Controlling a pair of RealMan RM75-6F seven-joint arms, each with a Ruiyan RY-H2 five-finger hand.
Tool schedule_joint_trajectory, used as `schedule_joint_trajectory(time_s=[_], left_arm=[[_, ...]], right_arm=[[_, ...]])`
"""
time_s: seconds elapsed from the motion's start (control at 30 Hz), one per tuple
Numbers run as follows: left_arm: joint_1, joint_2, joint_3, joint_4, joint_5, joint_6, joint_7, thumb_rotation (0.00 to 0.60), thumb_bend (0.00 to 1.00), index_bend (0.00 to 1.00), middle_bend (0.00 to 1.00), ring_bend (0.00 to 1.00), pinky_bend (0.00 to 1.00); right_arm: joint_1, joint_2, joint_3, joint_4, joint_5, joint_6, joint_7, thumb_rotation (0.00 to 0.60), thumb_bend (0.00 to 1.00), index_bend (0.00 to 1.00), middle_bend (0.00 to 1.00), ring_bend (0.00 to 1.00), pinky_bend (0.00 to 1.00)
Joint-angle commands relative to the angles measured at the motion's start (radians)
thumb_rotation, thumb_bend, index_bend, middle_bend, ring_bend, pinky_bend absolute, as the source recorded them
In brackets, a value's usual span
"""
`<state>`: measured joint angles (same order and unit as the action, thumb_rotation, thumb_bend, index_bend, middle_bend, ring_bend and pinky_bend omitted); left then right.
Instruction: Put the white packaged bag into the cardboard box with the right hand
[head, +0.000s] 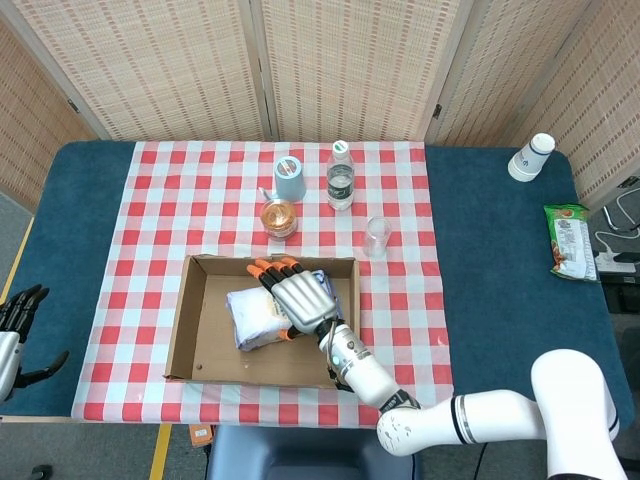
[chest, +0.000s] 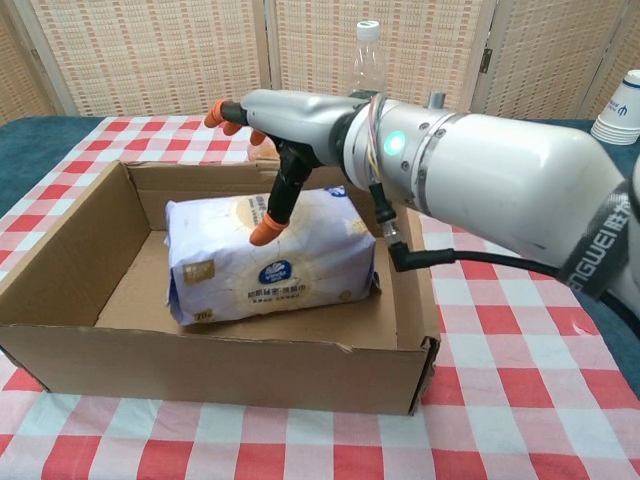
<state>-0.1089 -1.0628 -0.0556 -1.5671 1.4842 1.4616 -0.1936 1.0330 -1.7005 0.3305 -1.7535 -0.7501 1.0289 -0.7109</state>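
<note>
The white packaged bag (head: 258, 314) (chest: 270, 258) lies on the floor of the cardboard box (head: 203, 345) (chest: 200, 368), toward its right side. My right hand (head: 297, 300) (chest: 292, 122) hovers over the bag with its fingers stretched out flat to the left. Its thumb points down, and the orange tip rests on or just above the bag's top. The hand holds nothing. At the table's near left edge my left hand (head: 17, 318) hangs with its dark fingers apart, far from the box.
Behind the box stand a blue cup (head: 289, 178), a water bottle (head: 341, 176) (chest: 368, 58), a small amber jar (head: 279, 217) and a clear glass (head: 376, 236). White stacked cups (head: 530, 157) and a green snack pack (head: 570, 241) sit at the far right.
</note>
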Motion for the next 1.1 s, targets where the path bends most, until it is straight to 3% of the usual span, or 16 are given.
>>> schedule_joint_trajectory(time_s=[0.03,0.2,0.4,0.5,0.63,0.83,0.93,1.1], left_arm=[[0.0,-0.001,-0.001,0.0,-0.001,0.001,0.003,0.6,0.24,0.0,0.0,0.0,0.1],[0.002,-0.003,-0.002,0.003,-0.002,0.004,0.003,0.6,0.24,0.0,0.0,0.0,0.1],[-0.001,-0.004,0.0,0.005,-0.001,-0.001,0.009,0.6,0.24,0.0,0.0,0.0,0.1],[-0.003,-0.008,0.001,0.004,0.0,-0.005,0.018,0.6,0.24,0.0,0.0,0.0,0.1],[-0.007,-0.016,0.003,0.002,0.001,-0.012,0.038,0.6,0.24,0.0,0.0,0.0,0.1],[-0.012,-0.029,0.007,0.0,-0.001,-0.023,0.077,0.6,0.24,0.0,0.0,0.0,0.1],[-0.014,-0.035,0.007,0.003,-0.006,-0.028,0.091,0.6,0.24,0.0,0.0,0.0,0.1],[-0.016,-0.042,0.009,0.005,-0.006,-0.032,0.111,0.6,0.24,0.0,0.0,0.0,0.1]], right_arm=[[-0.001,0.011,-0.002,-0.017,-0.024,0.017,0.018,0.6,0.0,0.0,0.01,0.0,0.08],[-0.02,0.064,-0.011,-0.085,-0.069,0.063,0.019,0.6,0.0,0.0,0.01,0.0,0.08],[-0.11,0.232,-0.064,-0.27,-0.153,0.206,-0.04,0.6,0.0,0.0,0.01,0.0,0.08],[-0.188,0.363,-0.124,-0.369,-0.221,0.289,-0.075,0.6,0.0,0.0,0.01,0.0,0.08],[-0.335,0.525,-0.229,-0.417,-0.405,0.403,-0.006,0.6,0.0,0.0,0.01,0.0,0.08],[-0.553,0.637,-0.375,-0.278,-0.633,0.57,0.161,0.6,0.0,0.03,0.01,0.0,0.08],[-0.644,0.633,-0.419,-0.146,-0.704,0.645,0.227,0.6,0.0,0.04,0.01,0.0,0.08],[-0.755,0.582,-0.447,0.069,-0.765,0.726,0.35,0.6,0.0,0.04,0.01,0.0,0.06]])
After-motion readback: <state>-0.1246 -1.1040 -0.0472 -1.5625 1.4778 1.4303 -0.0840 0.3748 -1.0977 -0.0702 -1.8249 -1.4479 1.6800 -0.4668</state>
